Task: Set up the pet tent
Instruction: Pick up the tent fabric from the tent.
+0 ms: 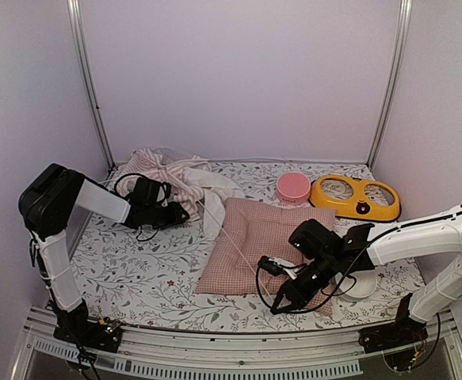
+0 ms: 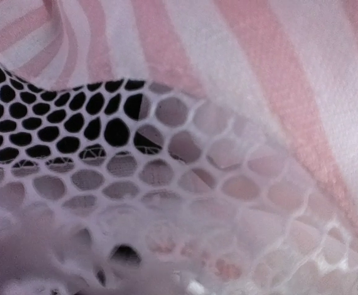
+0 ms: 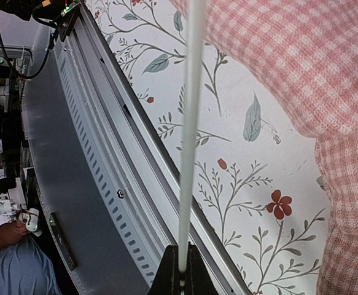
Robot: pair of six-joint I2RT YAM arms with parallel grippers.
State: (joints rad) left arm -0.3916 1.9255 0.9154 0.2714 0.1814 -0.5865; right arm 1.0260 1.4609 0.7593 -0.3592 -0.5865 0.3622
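Pinching the likely whippy pole (image 3: 190, 123) beside the cushion (image 1: 270, 229), right gripper (image 3: 180, 258) holds the limp pet tent's (image 1: 179, 178) firmest part; left gripper (image 1: 175, 214) unreadable

The worktop (image 1: 135, 269) is being covered by a white cloth printed with leafy sprigs and small red flowers, and it is being bordered along its near side by a slotted metal rail (image 1: 238, 352). The pet tent (image 1: 191, 178) is being carried at the far left, collapsed in a crumpled heap of pink-and-white stripes. A pink checked cushion (image 1: 254, 237) is being borne flat near the middle. A pink bowl (image 1: 293, 188) is being supported just beyond the cushion's far right corner, with a yellow two-hole feeder (image 1: 356, 198) just beside it on the right. A white item (image 1: 363, 286) at the near right is being largely hidden.
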